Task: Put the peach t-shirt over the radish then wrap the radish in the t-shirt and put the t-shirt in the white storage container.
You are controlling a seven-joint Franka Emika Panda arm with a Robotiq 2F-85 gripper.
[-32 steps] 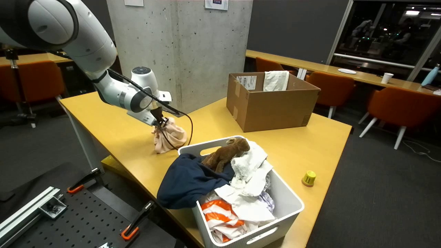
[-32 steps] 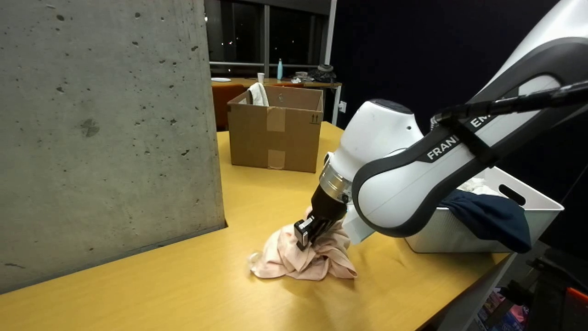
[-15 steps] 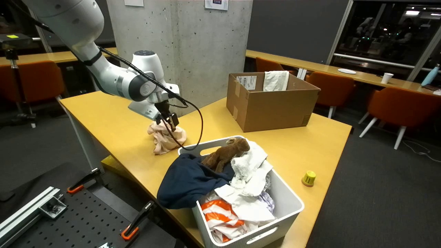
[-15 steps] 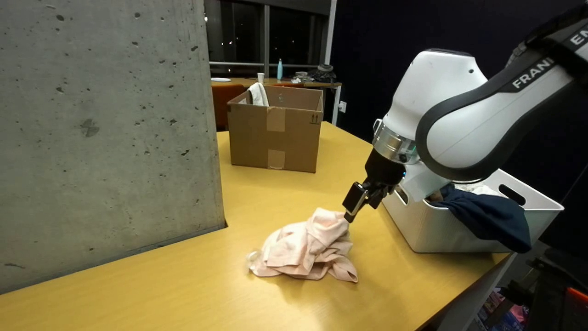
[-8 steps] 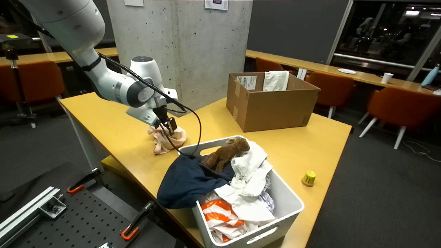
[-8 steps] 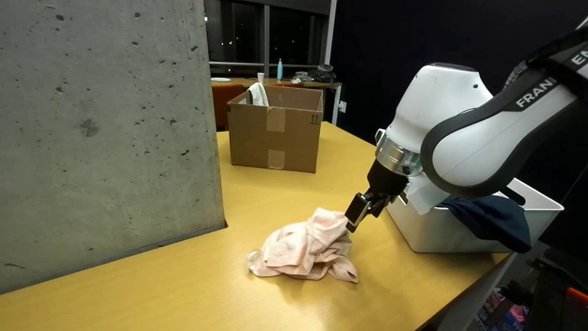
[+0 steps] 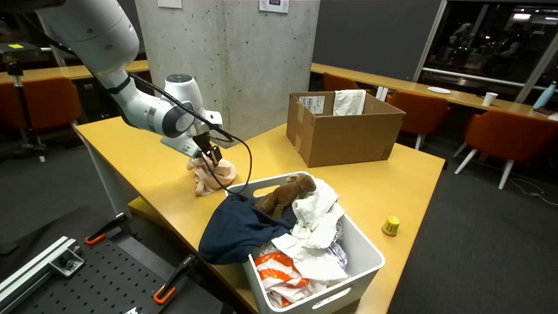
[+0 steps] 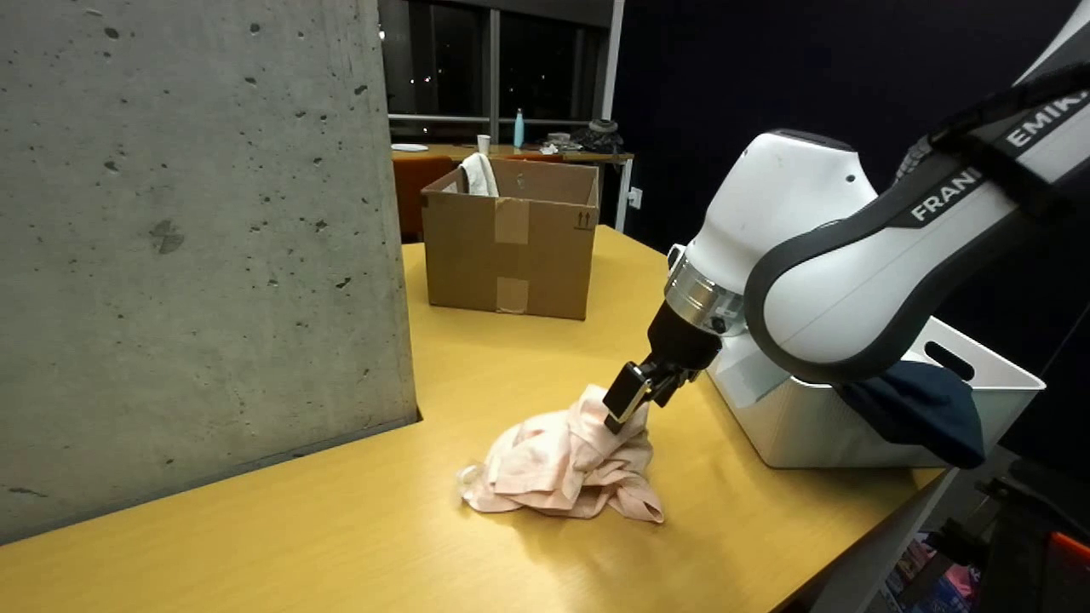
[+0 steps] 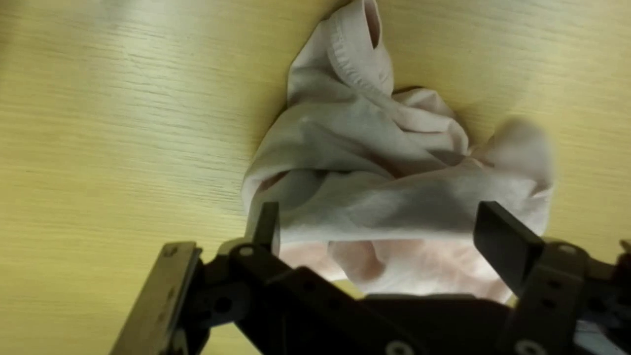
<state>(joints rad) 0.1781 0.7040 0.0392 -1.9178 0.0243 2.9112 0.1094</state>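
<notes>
Tabletop point(image 7: 370, 192): yellow wood with a plain grain and a soft sheen, one edge running up against a pitted concrete pillar point(image 7: 226, 56).
White storage container point(image 7: 362, 248): at the tabletop's long edge, heaped with a brown plush toy point(image 7: 283, 196), white cloths point(image 7: 316, 213) and a navy-blue garment point(image 7: 239, 231) that hangs over the rim.
Peach t-shirt point(image 8: 553, 464): bunched on the tabletop, in from the edges, between pillar and container.
Gripper point(image 9: 377, 222): slanted down above the shirt, fingers spread well apart with folds visible between them; I cannot tell whether they touch the cloth.
Cardboard box point(image 7: 353, 139): open-topped, toward the far end in both exterior views, a white towel point(image 7: 349, 102) hung over its wall.
Yellow cap point(image 7: 391, 226): close to the right-hand edge in an exterior view.
Black perforated board point(image 7: 109, 279): alongside the long edge, with orange-and-black clamps point(image 7: 165, 297).
Counter point(image 7: 462, 97): wooden, bearing a white plate point(image 7: 439, 90), a white cup point(image 7: 489, 98) and a blue bottle point(image 7: 545, 95).
Chairs point(image 7: 510, 136): orange with pale legs, standing near the counter.
Wall point(image 7: 375, 39): flat dark grey.
Window point(image 7: 479, 48): dark glass with scattered lights.
Floor point(image 7: 475, 244): dark grey.
</notes>
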